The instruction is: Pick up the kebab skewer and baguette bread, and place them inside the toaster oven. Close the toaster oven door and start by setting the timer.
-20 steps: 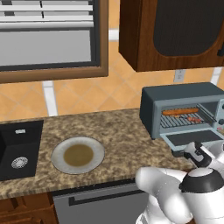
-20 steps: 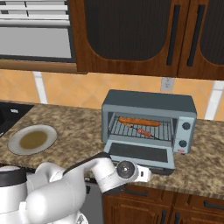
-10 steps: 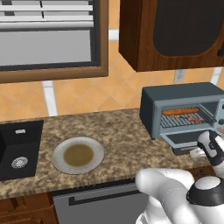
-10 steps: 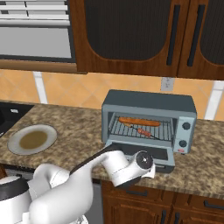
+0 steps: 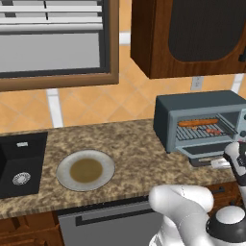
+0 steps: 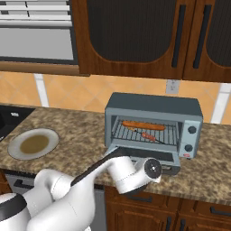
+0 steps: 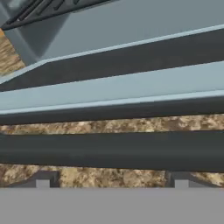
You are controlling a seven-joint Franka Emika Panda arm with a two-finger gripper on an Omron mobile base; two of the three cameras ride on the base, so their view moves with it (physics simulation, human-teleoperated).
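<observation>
The gripper [image 7: 112,183] is sitting low in front of the toaster oven, just beyond the outer edge of the dropped-down toaster oven door [image 6: 151,157]. In the hand view its two small dark fingertips [image 7: 42,180] are standing far apart at the bottom, one at each side, with nothing between them, so the hand is wide open and empty. Right above the fingertips a dark bar, the door handle [image 7: 109,151], is running across the whole width, with speckled brown counter showing above and below it. Beyond the handle the door's grey frame and dark glass are lying flat.

In the right base view the white arm is reaching from the lower left, and its round wrist is hanging at the front edge of the open door, over the counter's edge. In the left base view the arm's wrist is showing at the right edge, just beside the door.

The toaster oven [image 6: 153,124] is a boxy blue-grey unit standing on the granite counter [image 6: 85,135] against the tiled wall. Inside, on the wire rack [image 6: 144,133], the baguette bread [image 6: 143,125] is lying lengthwise towards the back, and the kebab skewer [image 6: 149,136] is lying just in front of it. Two round knobs are sitting on the oven's right panel; a small red mark below them is too small to read.

Well to the left, a round plate [image 5: 85,170] with a brown centre is resting on the counter, and a black sink [image 5: 21,163] is lying beyond it.
</observation>
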